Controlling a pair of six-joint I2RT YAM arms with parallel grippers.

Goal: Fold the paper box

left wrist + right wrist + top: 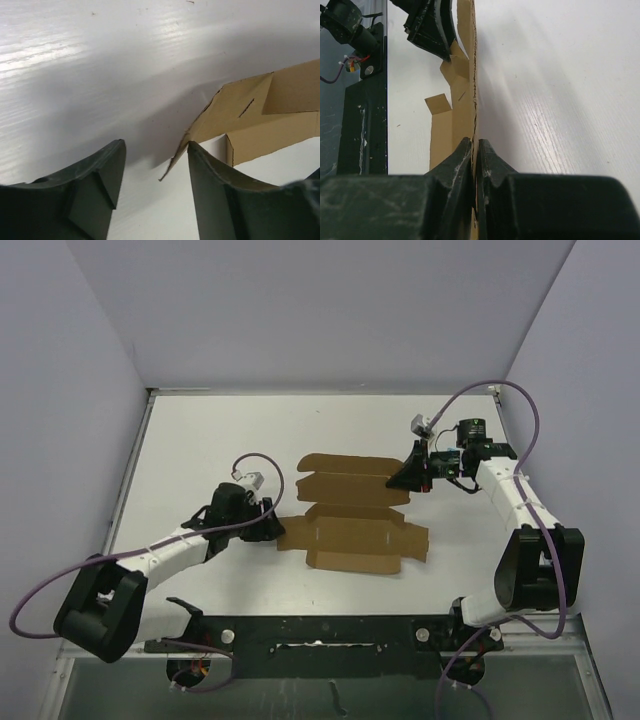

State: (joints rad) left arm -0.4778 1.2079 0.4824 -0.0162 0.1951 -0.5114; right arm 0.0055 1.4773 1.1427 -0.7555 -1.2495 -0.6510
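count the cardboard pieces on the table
1: the paper box, one die-cut sheet mid-table between the left arm and right arm. Small scraps under the arms could be hidden.

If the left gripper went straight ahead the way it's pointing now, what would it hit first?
Most likely the paper box: its lifted corner flap sits just ahead of the left gripper, between its open fingers, nearer the one on the picture's right. Exact depth is unclear.

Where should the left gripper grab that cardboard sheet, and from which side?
Grip the cardboard sheet by its left end flap, coming in from the left. That flap curls up off the table, so one jaw could probably slide beneath it, and the left gripper faces it, jaws open.
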